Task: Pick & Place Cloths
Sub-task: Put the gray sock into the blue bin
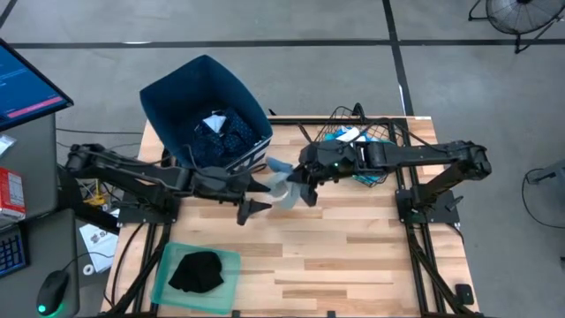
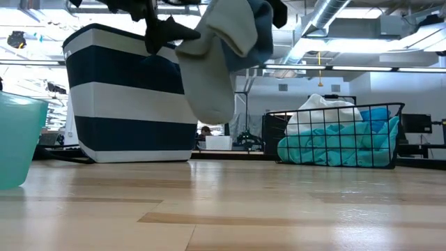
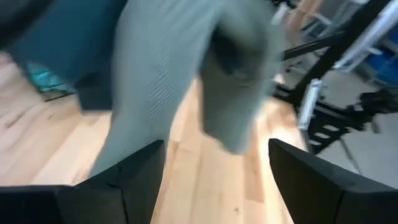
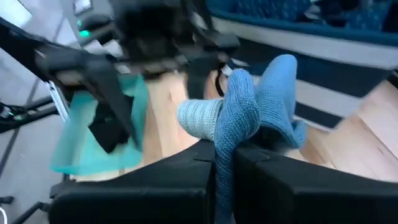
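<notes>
A knit cloth [image 2: 221, 56], bright blue with a pale grey-blue part, hangs over the middle of the table with my right gripper [image 1: 301, 187] shut on it. My left gripper [image 3: 217, 171] is open just left of the cloth [image 3: 168, 81], a finger on either side of its hanging end without touching it. The dark blue bin [image 1: 207, 110] at the far left holds dotted navy and white cloths. Turquoise cloths fill a wire basket [image 1: 366, 146] at the far right. A black cloth [image 1: 196, 270] lies in the green tray [image 1: 168, 265]. My right gripper pinches a bunched fold of the cloth's bright blue part [image 4: 231, 134] between its two shut fingers. The fingers come from the table's right side, slanting down. The cloth hangs below and beyond them, slack, and its pale lower end [image 2: 209, 111] is clear of the table.
The striped bin [image 2: 129, 97] stands just behind my left gripper [image 2: 164, 31]. The wire basket [image 2: 341, 136] is at the far right and the green tray [image 2: 17, 139] at the near left. Bare wood lies at the middle and near right [image 1: 353, 256].
</notes>
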{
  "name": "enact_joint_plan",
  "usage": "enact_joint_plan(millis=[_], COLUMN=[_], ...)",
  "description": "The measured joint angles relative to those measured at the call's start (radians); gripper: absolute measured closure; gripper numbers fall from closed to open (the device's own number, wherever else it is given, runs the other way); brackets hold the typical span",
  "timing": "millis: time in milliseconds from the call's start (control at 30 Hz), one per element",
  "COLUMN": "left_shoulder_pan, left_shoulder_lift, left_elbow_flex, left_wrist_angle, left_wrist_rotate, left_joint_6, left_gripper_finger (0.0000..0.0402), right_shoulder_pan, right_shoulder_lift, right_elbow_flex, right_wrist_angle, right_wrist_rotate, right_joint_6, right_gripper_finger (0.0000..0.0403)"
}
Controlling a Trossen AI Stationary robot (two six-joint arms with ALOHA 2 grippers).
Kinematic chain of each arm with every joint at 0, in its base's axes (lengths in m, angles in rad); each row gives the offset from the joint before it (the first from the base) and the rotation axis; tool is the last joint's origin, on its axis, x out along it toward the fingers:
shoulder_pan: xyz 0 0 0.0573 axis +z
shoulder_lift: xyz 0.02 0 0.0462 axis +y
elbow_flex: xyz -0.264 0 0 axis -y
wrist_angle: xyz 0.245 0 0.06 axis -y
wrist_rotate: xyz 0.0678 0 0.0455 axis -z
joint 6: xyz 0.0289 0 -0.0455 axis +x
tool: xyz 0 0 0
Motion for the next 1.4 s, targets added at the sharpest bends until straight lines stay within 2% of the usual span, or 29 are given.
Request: enact_joint_plan(millis=[200, 400, 700, 767, 1067, 1233, 1400], left_shoulder_pan=[0.000, -0.047, -0.134, -0.136, -0.134, -0.115, -0.076], left_shoulder_lift=[0.010, -0.082, -0.154, -0.144, -0.001, 0.061, 0.079], left_elbow_flex=[0.000, 0.000, 0.000, 0.000, 0.000, 0.000, 0.000], left_wrist_angle=[-0.001, -0.005, -0.022, -0.019, 0.002, 0.018, 0.107], left_wrist_rotate=[-0.029, -0.022, -0.252, -0.281, -0.295, -0.383, -0.390], left_joint_6=[-0.007, 0.010, 0.132, 0.146, 0.118, 0.111, 0.070], left_gripper_finger=[0.0133, 0.0133, 0.0133, 0.0133, 0.0133, 0.0133, 0.0138], right_shoulder_pan=[0.027, 0.033, 0.033, 0.033, 0.033, 0.034, 0.039], right_shoulder_lift=[0.000, 0.000, 0.000, 0.000, 0.000, 0.000, 0.000], right_elbow_flex=[0.000, 0.000, 0.000, 0.000, 0.000, 0.000, 0.000], right_wrist_angle=[0.020, -0.002, -0.001, 0.000, 0.003, 0.026, 0.026], right_wrist_rotate=[-0.003, -0.002, -0.001, 0.000, 0.000, 0.000, -0.002], right_joint_6=[0.000, 0.015, 0.015, 0.015, 0.015, 0.015, 0.020], right_gripper_finger=[0.0396, 0.0398, 0.0398, 0.0398, 0.0393, 0.0395, 0.0394])
